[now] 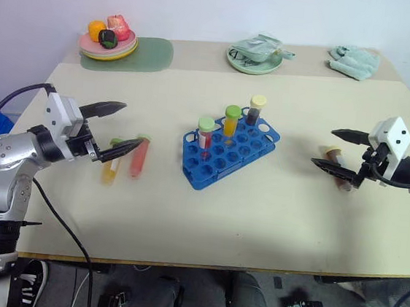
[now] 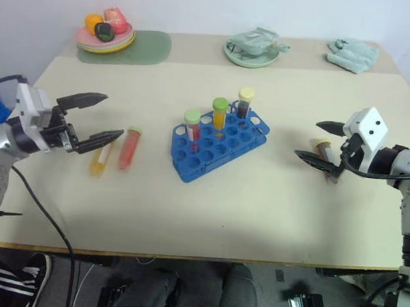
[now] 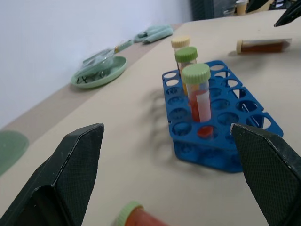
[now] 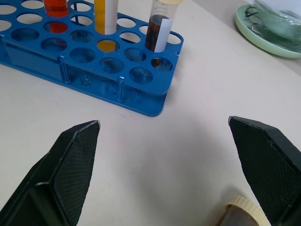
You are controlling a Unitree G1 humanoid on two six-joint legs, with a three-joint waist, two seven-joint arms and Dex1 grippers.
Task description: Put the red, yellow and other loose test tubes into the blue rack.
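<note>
Approach stage: both the left gripper (image 1: 117, 133) and right gripper (image 1: 335, 149) gape empty, red tube (image 1: 139, 157) and yellow tube (image 1: 110, 167) just beyond the left's fingertips, brown tube (image 1: 337, 170) beneath the right's, blue rack (image 1: 229, 151) between them; next, descend and close.

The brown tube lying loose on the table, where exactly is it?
The brown tube lies flat on the table's right side, beneath the right gripper's open fingers, well right of the blue rack.
</note>
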